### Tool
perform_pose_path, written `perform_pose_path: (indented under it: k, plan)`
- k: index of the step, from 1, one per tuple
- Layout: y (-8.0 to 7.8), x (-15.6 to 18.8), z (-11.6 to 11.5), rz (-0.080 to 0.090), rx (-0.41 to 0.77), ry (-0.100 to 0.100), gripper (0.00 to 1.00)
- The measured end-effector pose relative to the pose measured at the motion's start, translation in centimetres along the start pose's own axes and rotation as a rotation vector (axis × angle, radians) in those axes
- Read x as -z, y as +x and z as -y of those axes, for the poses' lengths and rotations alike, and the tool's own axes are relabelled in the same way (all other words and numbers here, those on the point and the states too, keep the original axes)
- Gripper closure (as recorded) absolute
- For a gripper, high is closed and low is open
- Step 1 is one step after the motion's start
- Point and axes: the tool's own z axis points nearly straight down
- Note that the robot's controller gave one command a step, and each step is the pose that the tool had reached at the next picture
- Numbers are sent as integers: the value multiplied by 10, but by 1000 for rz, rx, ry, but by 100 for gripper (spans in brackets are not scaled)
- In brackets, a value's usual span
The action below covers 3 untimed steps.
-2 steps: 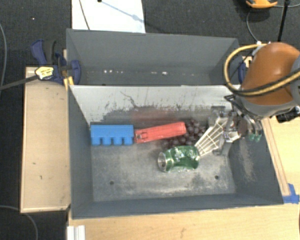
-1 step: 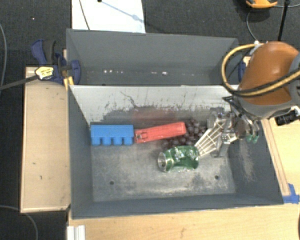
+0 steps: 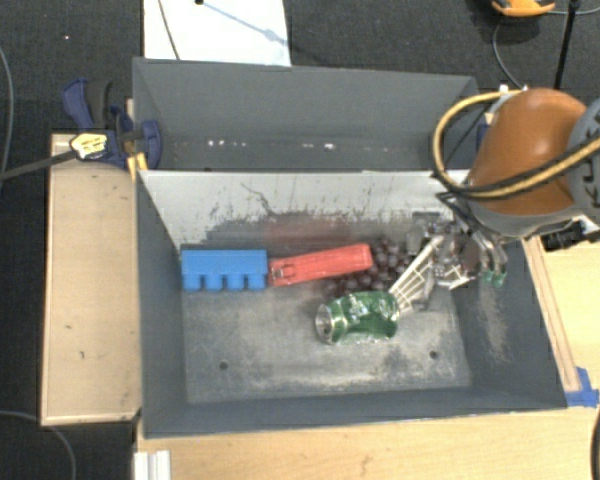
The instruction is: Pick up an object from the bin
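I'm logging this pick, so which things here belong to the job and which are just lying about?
Job in hand: the grey bin; the gripper, low in its right half; the crushed green can, the thing nearest it.
Lying about: blue studded block at left; red bar beside it; dark grape-like cluster behind the can.
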Motion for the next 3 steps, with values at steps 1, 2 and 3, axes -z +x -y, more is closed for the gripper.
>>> perform_pose_path:
  k: [1, 2, 3]
  plan:
    - [8, -56, -5, -32, 26, -1, 0]
    - [-1, -56, -18, -12, -8, -1, 0]
    - [-3, -54, -21, -3, -21, -1, 0]
